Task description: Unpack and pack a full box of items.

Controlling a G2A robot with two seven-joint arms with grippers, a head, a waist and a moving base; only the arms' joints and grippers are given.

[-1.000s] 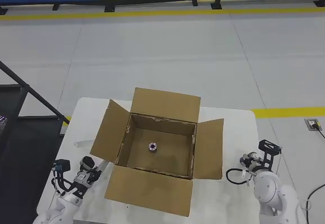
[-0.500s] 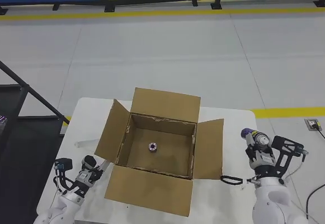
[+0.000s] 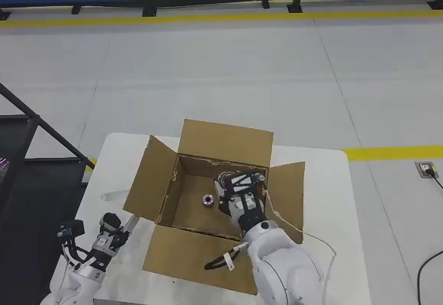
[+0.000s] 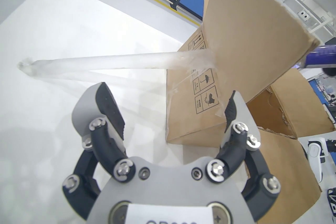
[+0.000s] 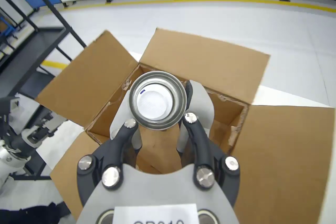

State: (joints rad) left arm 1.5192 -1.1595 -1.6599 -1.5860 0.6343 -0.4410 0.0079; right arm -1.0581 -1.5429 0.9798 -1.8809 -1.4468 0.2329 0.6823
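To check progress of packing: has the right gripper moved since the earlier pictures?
Yes. In the top view the right gripper, shut on a metal can, went leftward, from the table beside the cardboard box to above its open inside.

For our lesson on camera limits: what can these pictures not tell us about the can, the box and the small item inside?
Can: its sides are hidden in the right wrist view, which faces one end; the right arm's jaws mostly cover it in the top view.
Small item on the box floor: too small in the top view to identify.
Box interior: blocked by a flap in the left wrist view.
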